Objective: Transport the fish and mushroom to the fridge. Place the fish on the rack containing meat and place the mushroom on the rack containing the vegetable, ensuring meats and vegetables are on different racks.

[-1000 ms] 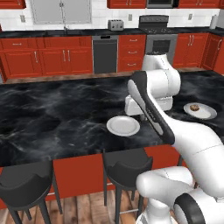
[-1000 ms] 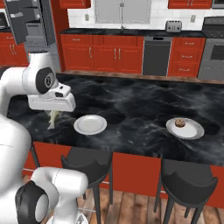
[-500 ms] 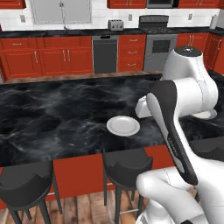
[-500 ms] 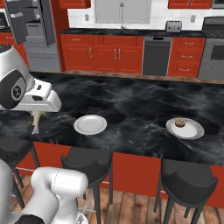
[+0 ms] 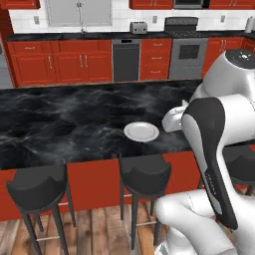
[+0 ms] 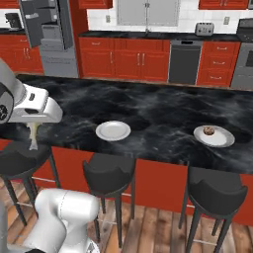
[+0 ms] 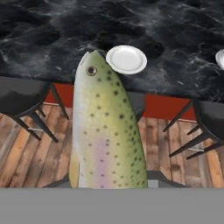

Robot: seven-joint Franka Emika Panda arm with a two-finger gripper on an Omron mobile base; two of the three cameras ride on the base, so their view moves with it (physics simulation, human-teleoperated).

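Here we see the tool (image 6: 33, 134) clenched on the fish (image 7: 105, 131), which hangs tail-down from it just off the near edge of the black tabletop (image 6: 158, 111), above a dark stool (image 6: 20, 160). On the tabletop sit an empty white plate (image 6: 113, 131) and, well apart to its right, a second plate (image 6: 213, 136) bearing the mushroom (image 6: 209, 131); the fridge (image 6: 49, 29) stands open at the far left.

Rendered scene, even diffuse lighting, no single visible source. Black marble worktop (image 5: 74, 119) shows pale veining and faint sheen, no hard glare. White plate (image 5: 141, 132) bright, casts almost no shadow. Stools (image 6: 109, 174) throw soft dim shadows on wood floor (image 6: 163, 227). Base views slightly soft, low resolution, edges of far cabinets (image 5: 55, 64) blocky. Hand view: fish (image 7: 105, 131) close to lens, mildly blurred, spots still legible. No evident edge distortion.
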